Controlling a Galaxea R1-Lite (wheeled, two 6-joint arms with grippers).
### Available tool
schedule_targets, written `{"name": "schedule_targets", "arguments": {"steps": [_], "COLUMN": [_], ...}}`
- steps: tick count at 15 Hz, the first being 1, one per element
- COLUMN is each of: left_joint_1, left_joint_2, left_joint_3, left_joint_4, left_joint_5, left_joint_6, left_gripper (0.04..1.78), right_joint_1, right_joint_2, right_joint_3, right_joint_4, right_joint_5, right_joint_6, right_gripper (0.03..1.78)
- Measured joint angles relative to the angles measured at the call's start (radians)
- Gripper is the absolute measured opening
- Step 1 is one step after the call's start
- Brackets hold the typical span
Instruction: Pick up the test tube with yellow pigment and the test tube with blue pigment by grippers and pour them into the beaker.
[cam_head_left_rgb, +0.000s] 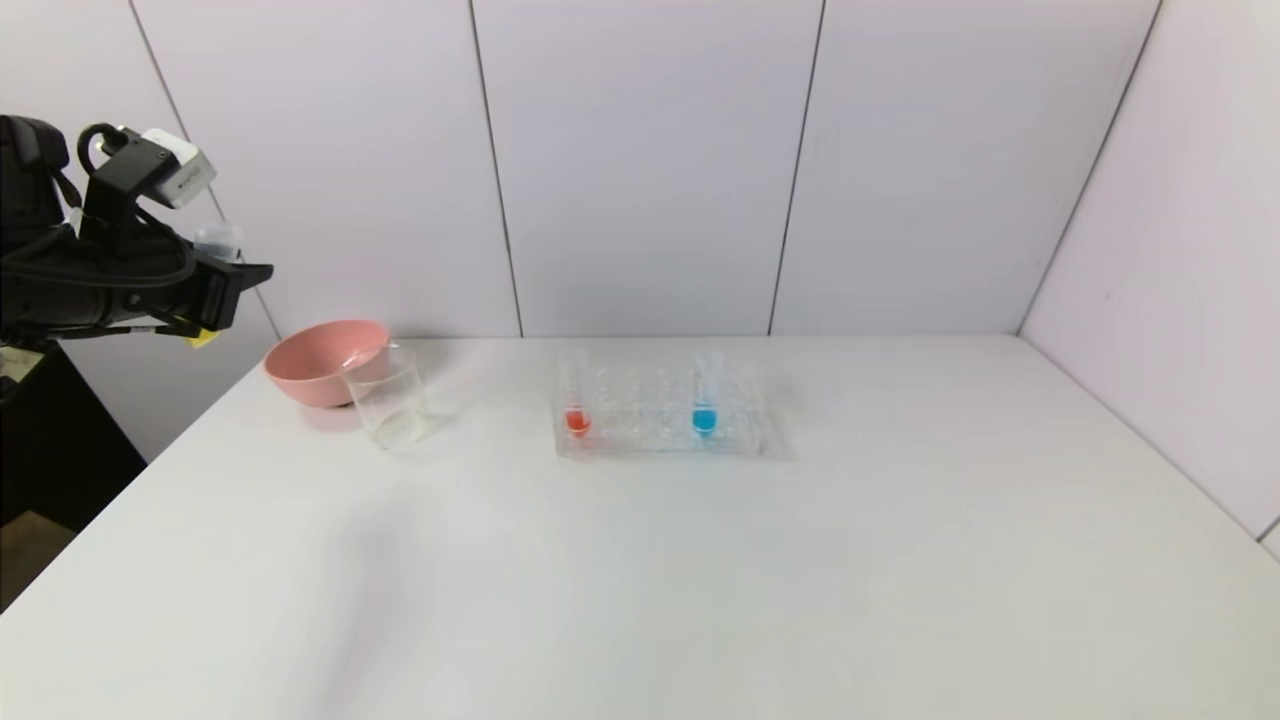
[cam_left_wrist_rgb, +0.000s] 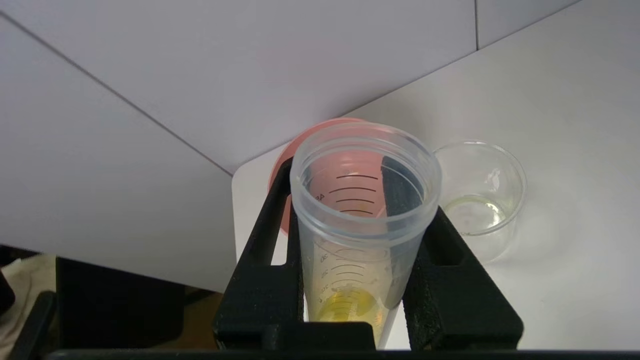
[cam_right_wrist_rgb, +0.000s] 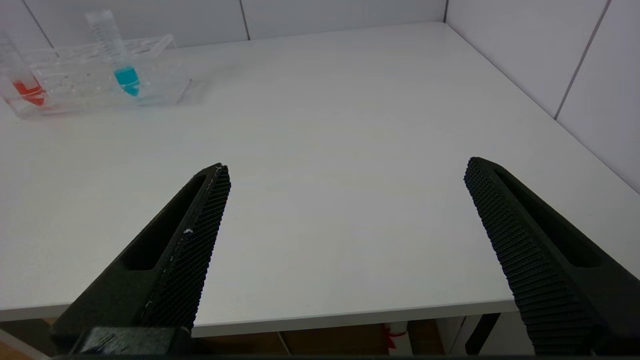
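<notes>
My left gripper (cam_head_left_rgb: 215, 290) is raised at the far left, up and to the left of the beaker and beyond the table's edge. It is shut on the test tube with yellow pigment (cam_left_wrist_rgb: 365, 210), which has a little yellow liquid at its bottom. The tube's open top (cam_head_left_rgb: 218, 240) shows above the fingers. The clear beaker (cam_head_left_rgb: 388, 402) stands on the table beside the pink bowl and holds a thin pale layer (cam_left_wrist_rgb: 475, 212). The test tube with blue pigment (cam_head_left_rgb: 705, 400) stands in the rack (cam_head_left_rgb: 655, 440), also in the right wrist view (cam_right_wrist_rgb: 117, 55). My right gripper (cam_right_wrist_rgb: 346, 165) is open and empty at the table's near edge.
A pink bowl (cam_head_left_rgb: 322, 360) sits just behind the beaker, touching or nearly so. A red-liquid tube (cam_head_left_rgb: 577, 405) stands at the rack's left end. White wall panels close the back and right. The table's left edge lies near the left arm.
</notes>
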Motion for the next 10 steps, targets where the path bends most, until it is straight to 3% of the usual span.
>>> {"name": "schedule_targets", "arguments": {"steps": [5, 10], "left_joint_1": [0.012, 0.012], "left_joint_2": [0.113, 0.2], "left_joint_3": [-0.111, -0.25], "left_joint_4": [0.027, 0.162], "left_joint_5": [-0.096, -0.17], "left_joint_6": [0.186, 0.386], "left_gripper": [0.54, 0.54], "right_joint_1": [0.0, 0.0], "right_joint_2": [0.0, 0.0], "right_joint_3": [0.0, 0.0], "right_joint_4": [0.0, 0.0], "right_joint_5": [0.0, 0.0], "right_joint_6": [0.0, 0.0], "right_gripper": [1.71, 1.71]}}
